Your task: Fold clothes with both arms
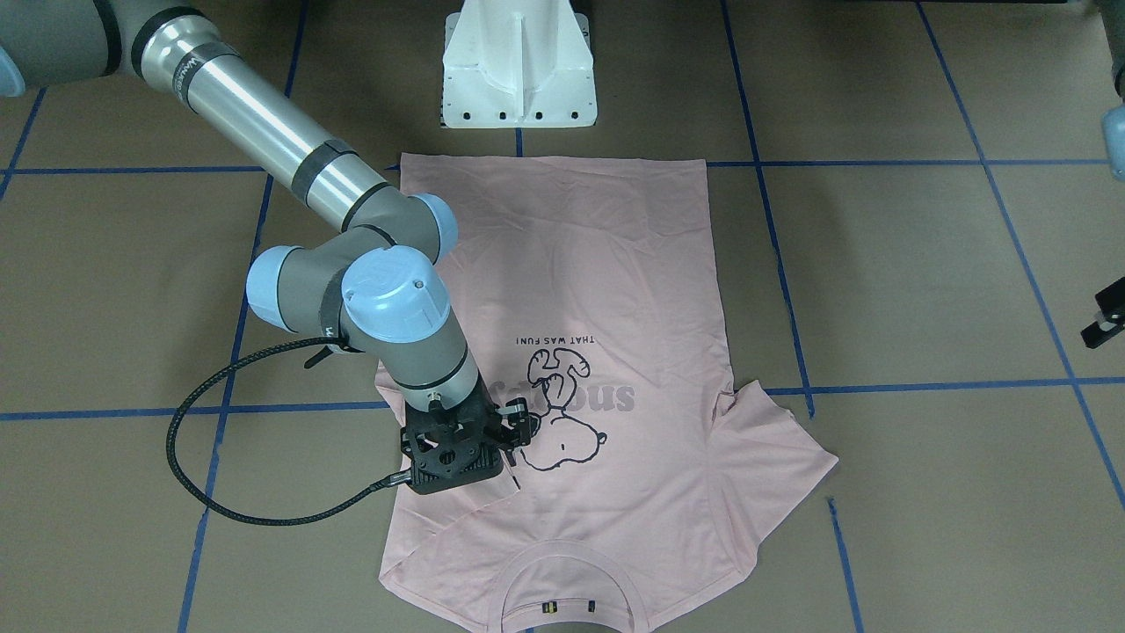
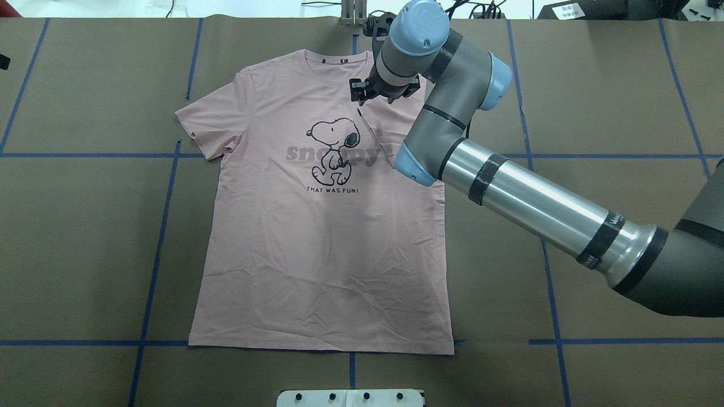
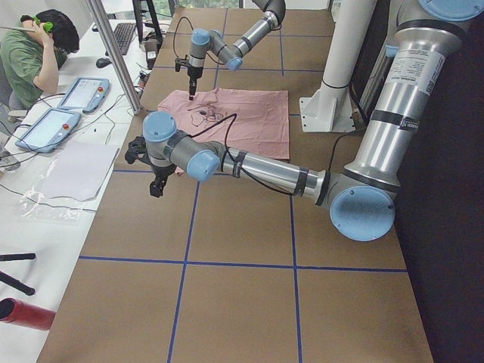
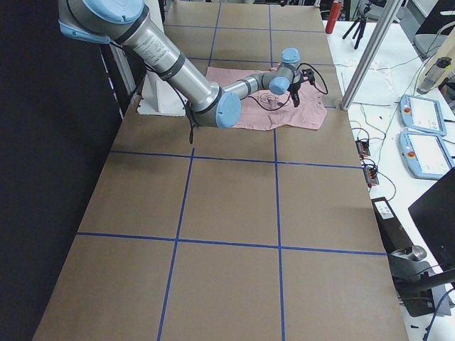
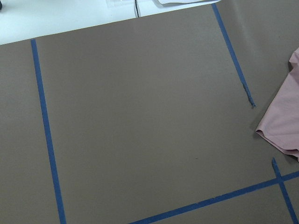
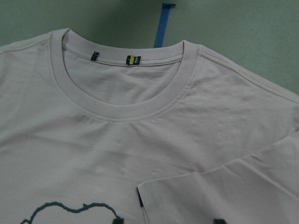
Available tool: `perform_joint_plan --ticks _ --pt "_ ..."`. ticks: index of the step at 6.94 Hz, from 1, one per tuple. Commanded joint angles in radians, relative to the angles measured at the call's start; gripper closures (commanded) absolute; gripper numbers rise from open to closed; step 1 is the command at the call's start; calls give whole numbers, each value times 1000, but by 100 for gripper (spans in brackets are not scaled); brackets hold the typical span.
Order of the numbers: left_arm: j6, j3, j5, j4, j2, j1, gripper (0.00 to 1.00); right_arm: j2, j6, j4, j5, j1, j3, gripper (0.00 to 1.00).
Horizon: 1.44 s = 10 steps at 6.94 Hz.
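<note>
The pale pink T-shirt lies flat and print-up on the brown table, collar away from the robot base. Its sleeve on my right side is folded in over the chest; the other sleeve lies spread out. My right gripper hovers above the folded sleeve near the collar. In the right wrist view the gripper shows its tips wide apart, open and empty, over the sleeve hem. My left gripper is off the shirt beyond the spread sleeve; I cannot tell if it is open.
The white pedestal base stands just beyond the shirt's hem. Blue tape lines grid the table. The left wrist view shows bare table with the sleeve tip at its right edge. A person and tablets are beyond the table's far edge.
</note>
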Motion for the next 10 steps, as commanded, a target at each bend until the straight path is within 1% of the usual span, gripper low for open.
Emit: perform_joint_plan --ticks 1,2,3,4,6,7,10 --pt "-387 7 225 -71 -107 224 0 -100 83 -126 88 3 182 0" --pt "-535 23 368 -94 -129 330 0 -136 84 -286 93 12 279 0" --pt "-649 121 422 -169 -176 390 0 -156 82 -431 105 34 370 0" --pt "-705 205 476 -268 -193 414 1 -220 70 -469 107 45 465 0" --pt "-710 331 586 -335 -241 469 4 -240 70 -469 131 68 481 0" --pt "-707 358 602 -387 -239 481 6 -248 68 -468 148 80 484 0" --pt "-703 358 601 -390 -226 485 17 -250 68 -466 145 85 490 0"
